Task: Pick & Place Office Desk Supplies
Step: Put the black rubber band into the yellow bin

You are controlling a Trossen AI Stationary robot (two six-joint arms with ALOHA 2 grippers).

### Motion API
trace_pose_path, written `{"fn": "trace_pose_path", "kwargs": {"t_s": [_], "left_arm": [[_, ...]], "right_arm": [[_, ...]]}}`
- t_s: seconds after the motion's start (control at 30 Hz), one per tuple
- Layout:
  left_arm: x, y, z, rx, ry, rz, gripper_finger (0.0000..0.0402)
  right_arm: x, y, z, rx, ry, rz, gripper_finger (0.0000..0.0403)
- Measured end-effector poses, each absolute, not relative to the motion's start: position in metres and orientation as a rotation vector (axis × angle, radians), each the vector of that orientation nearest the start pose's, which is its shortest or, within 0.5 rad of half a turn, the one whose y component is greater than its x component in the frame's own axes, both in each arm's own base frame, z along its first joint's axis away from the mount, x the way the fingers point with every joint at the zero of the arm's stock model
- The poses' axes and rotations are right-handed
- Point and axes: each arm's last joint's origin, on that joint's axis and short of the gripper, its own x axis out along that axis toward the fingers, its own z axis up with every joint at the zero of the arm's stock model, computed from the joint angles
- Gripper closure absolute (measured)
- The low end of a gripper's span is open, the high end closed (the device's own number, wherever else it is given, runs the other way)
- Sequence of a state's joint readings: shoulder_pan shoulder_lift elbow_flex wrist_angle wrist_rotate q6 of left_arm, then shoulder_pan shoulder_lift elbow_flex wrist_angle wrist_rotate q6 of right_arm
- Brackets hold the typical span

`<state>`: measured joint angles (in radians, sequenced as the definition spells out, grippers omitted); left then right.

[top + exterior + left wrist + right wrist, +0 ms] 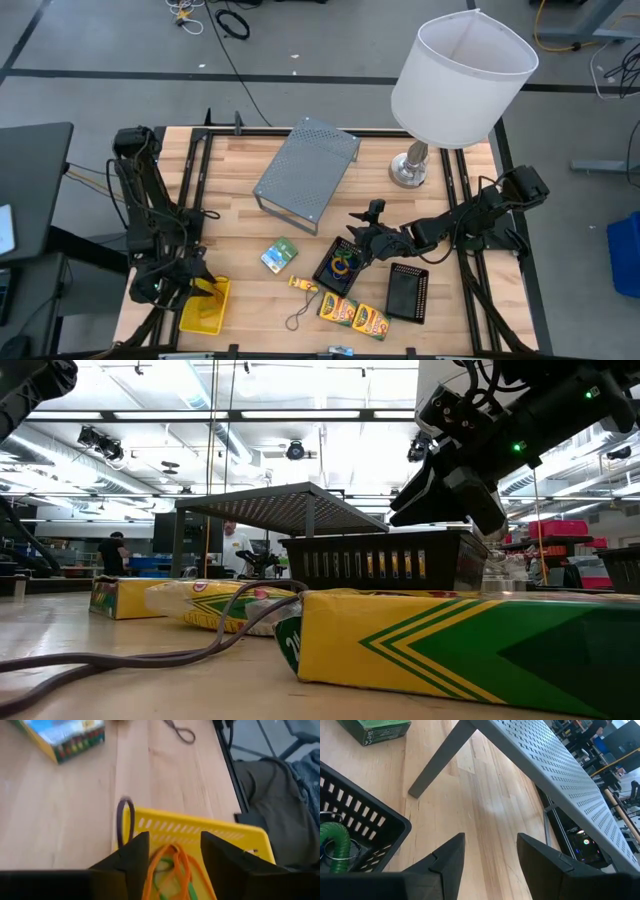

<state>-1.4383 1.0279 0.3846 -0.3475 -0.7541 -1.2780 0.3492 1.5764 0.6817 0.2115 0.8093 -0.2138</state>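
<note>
Near edge, front-left corner: yellow plastic basket point(205, 308) with left gripper point(193, 283) over its rim. Fingers point(131, 862) spread moderately; orange rubber-band loop point(170, 870) between them, green loop point(162, 875) under it, both inside the basket. Cannot tell whether the orange loop is actually gripped. Dark loop point(125, 820) sticking up over the basket rim beside the left finger.

Front centre: two yellow-green crayon boxes point(354, 314) flat, side by side, touching. Dark loop with tail point(300, 316) just left of them; small yellow-red item point(303, 285) just above, beside the tray corner.

Right of the boxes: black mesh tray point(408, 291), nothing visible in it.

Mid-table: second black mesh tray point(338, 268), tilted, holding coloured rubber-band loops point(342, 263), green and yellow with some blue. Right gripper point(362, 240) over this tray's far edge, open moderately wide, holding nothing; green coil point(334, 842) in the tray shows in the right wrist view.

Small green-white packet point(279, 254) on bare wood left of that tray, apart from it.

Farther back: grey perforated metal riser point(307, 168). Far right: lamp base point(410, 168) under white shade point(462, 78).
</note>
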Motion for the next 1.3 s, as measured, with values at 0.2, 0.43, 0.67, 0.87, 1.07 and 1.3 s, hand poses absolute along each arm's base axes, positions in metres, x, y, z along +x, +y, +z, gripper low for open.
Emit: {"fn": "trace_pose_path", "kwargs": {"t_s": [0.2,0.43,0.67,0.87,1.07,1.3], "left_arm": [[0.046,-0.165,0.165,-0.201,0.494,-0.22,0.0209],[0.066,-0.168,0.177,-0.118,0.366,-0.18,0.0209],[0.101,-0.163,0.183,-0.021,0.349,-0.157,0.0209],[0.138,-0.16,0.181,0.007,0.335,-0.198,0.0208],[0.175,-0.154,0.168,-0.101,0.317,-0.193,0.0208],[0.209,-0.164,0.149,-0.262,0.355,-0.165,0.0208]], "right_arm": [[0.279,0.079,0.159,-0.581,0.626,-0.381,0.0215],[0.28,0.081,0.159,-0.555,0.616,-0.333,0.0215],[0.285,0.091,0.163,-0.428,0.554,-0.131,0.0215],[0.29,0.109,0.177,-0.444,0.525,-0.056,0.0215],[0.292,0.118,0.191,-0.534,0.491,-0.201,0.0215],[0.29,0.121,0.195,-0.599,0.503,-0.332,0.0215]]}}
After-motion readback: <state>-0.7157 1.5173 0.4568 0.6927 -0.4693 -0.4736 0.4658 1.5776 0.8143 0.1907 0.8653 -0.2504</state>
